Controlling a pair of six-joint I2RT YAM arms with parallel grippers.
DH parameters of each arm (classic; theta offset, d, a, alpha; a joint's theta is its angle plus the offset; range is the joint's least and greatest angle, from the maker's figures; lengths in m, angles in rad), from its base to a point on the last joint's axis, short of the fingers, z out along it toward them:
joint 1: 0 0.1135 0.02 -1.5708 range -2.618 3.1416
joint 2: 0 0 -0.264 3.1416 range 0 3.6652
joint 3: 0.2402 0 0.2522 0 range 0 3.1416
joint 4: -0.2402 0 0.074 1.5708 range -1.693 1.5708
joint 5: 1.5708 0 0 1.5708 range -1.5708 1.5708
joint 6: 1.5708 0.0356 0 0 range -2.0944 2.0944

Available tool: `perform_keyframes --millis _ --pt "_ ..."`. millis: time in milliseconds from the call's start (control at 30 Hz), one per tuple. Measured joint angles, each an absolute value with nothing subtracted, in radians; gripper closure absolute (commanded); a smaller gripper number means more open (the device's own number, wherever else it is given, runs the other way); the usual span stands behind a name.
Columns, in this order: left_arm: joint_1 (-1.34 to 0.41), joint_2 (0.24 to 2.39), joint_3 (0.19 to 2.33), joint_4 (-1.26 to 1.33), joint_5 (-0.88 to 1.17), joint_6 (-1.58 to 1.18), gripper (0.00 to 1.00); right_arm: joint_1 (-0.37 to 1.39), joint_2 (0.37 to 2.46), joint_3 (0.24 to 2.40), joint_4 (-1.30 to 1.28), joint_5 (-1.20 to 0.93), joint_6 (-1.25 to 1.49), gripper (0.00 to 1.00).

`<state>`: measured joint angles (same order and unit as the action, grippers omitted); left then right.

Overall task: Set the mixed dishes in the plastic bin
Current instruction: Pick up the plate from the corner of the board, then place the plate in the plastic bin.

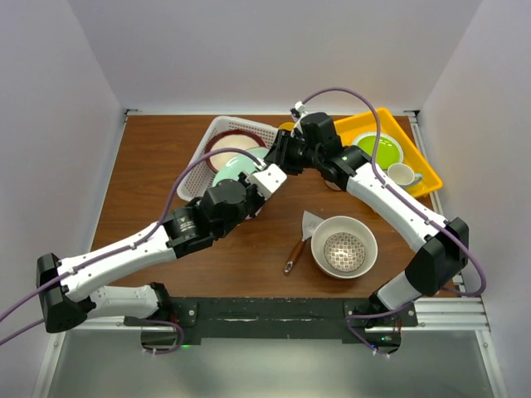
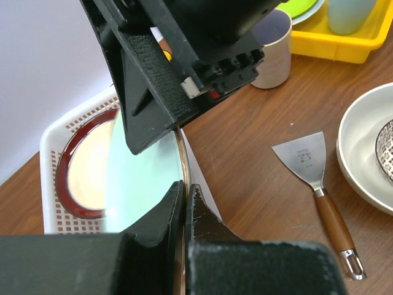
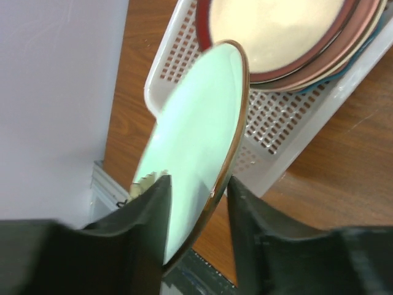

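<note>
Above plastic bin [image 3: 265, 123], pale green plate [image 3: 196, 117] — coppery rim — clenched by left claw [image 2: 185, 187], right claw [image 3: 199, 181] astride, unclenched

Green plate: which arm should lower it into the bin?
Right, probably: the left gripper is shut on the green plate at its rim, over the bin; the right gripper already straddles that rim, jaws apart to take it.
</note>
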<state>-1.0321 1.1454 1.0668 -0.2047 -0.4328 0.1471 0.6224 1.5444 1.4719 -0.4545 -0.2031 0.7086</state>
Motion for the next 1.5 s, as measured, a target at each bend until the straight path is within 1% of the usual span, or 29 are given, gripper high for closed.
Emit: perform_keyframes --millis 33,100,133,167,233,267,333,367,433,467,567,667,767,933,1100,1367,1500 --pt "-1.042 1.148 1.067 -0.203 -0.444 0.156 1.0 0.621 1.544 1.468 -0.451 -0.213 0.717 0.78" --pt "-1.058 1.149 1.067 -0.205 -0.456 0.163 1.0 0.619 1.544 1.463 -0.45 -0.229 0.748 0.89" --pt "-1.07 1.149 1.066 -0.207 -0.46 0.165 1.0 0.617 1.544 1.461 -0.448 -0.235 0.761 1.0" --pt "-1.076 1.15 1.066 -0.206 -0.465 0.171 0.99 0.614 1.544 1.458 -0.445 -0.243 0.768 1.0" --pt "-1.081 1.148 1.065 -0.197 -0.465 0.168 0.87 0.604 1.539 1.452 -0.41 -0.272 0.822 1.0" --pt "-1.081 1.148 1.065 -0.194 -0.467 0.168 0.74 0.598 1.535 1.448 -0.401 -0.283 0.836 1.0" --pt "-1.081 1.144 1.065 -0.185 -0.46 0.168 0.61 0.588 1.531 1.442 -0.387 -0.309 0.846 1.0" --pt "-1.08 1.14 1.064 -0.181 -0.45 0.162 0.49 0.582 1.53 1.439 -0.373 -0.327 0.834 1.0" --pt "-1.081 1.113 1.055 -0.167 -0.45 0.161 0.31 0.57 1.531 1.433 -0.373 -0.352 0.788 1.0" --pt "-1.08 1.084 1.046 -0.155 -0.453 0.159 0.25 0.561 1.533 1.43 -0.383 -0.358 0.768 1.0" --pt "-1.074 0.972 1.015 -0.118 -0.475 0.146 0.2 0.534 1.553 1.429 -0.405 -0.359 0.717 1.0" --pt "-1.069 0.876 1.003 -0.102 -0.507 0.136 0.18 0.513 1.584 1.429 -0.402 -0.359 0.685 1.0" --pt "-1.041 0.825 0.991 -0.107 -0.529 0.115 0.15 0.498 1.635 1.446 -0.403 -0.364 0.664 1.0" --pt "-0.904 0.748 0.913 -0.164 -0.529 0.062 0.1 0.487 1.77 1.52 -0.398 -0.381 0.643 1.0" --pt "-0.819 0.689 0.81 -0.219 -0.533 0.017 0.1 0.483 1.862 1.581 -0.398 -0.388 0.627 1.0" --pt "-0.812 0.628 0.665 -0.239 -0.614 -0.007 0.08 0.472 1.958 1.732 -0.384 -0.412 0.627 1.0" --pt "-0.812 0.59 0.642 -0.254 -0.654 -0.009 0.07 0.463 1.994 1.798 -0.381 -0.415 0.631 1.0"
